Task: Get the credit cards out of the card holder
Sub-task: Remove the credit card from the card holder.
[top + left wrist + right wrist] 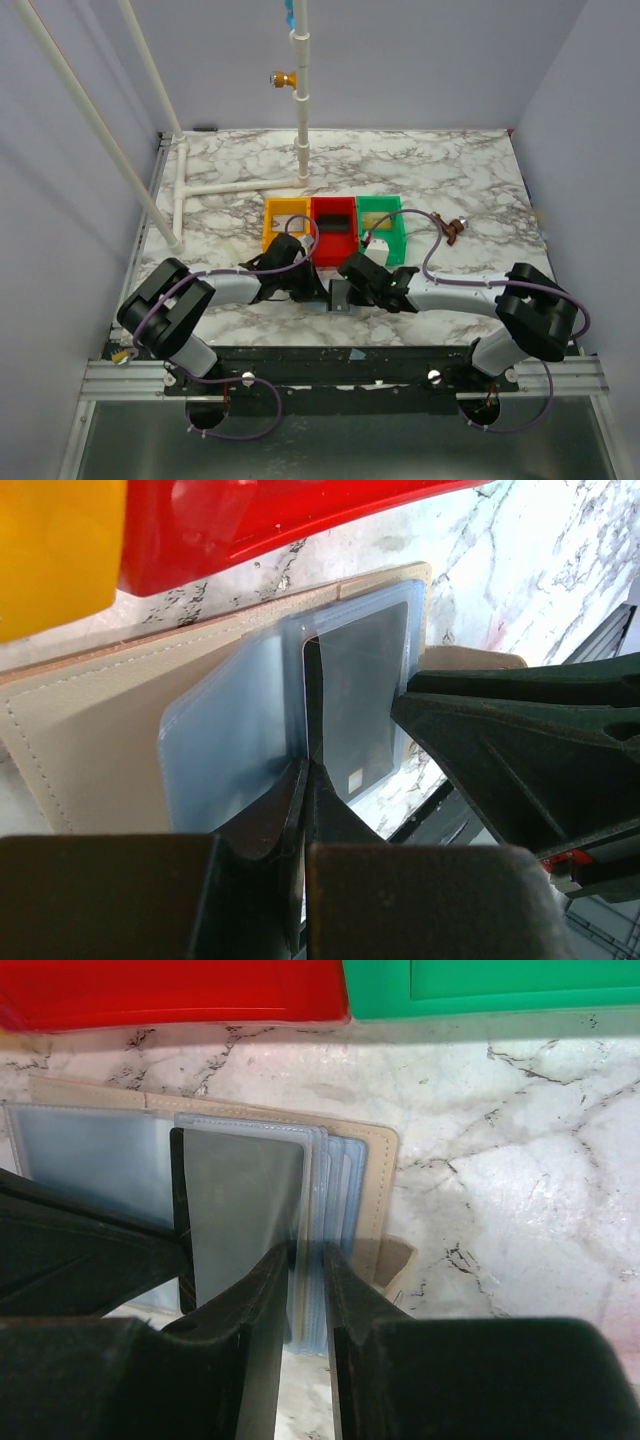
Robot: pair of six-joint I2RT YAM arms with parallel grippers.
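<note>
Fingers of the left gripper (305,780), pressed together, pinch the edge of the grey card where it sticks out of one clear leaf of the open card holder (90,730). Those of the right gripper (305,1265), slightly parted, straddle the other leaves, grip unclear. The grey card (245,1210) stands just left of them, long axis pointing up-frame toward the red tray (170,990).

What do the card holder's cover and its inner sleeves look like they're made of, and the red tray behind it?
The card holder has a tan cover, probably leather or an imitation: matte, with a stitched seam along its edge. Its sleeves look like soft clear plastic: glossy, with a grey card showing through one. The red tray appears to be hard plastic: smooth, with glare on its wall.
</note>
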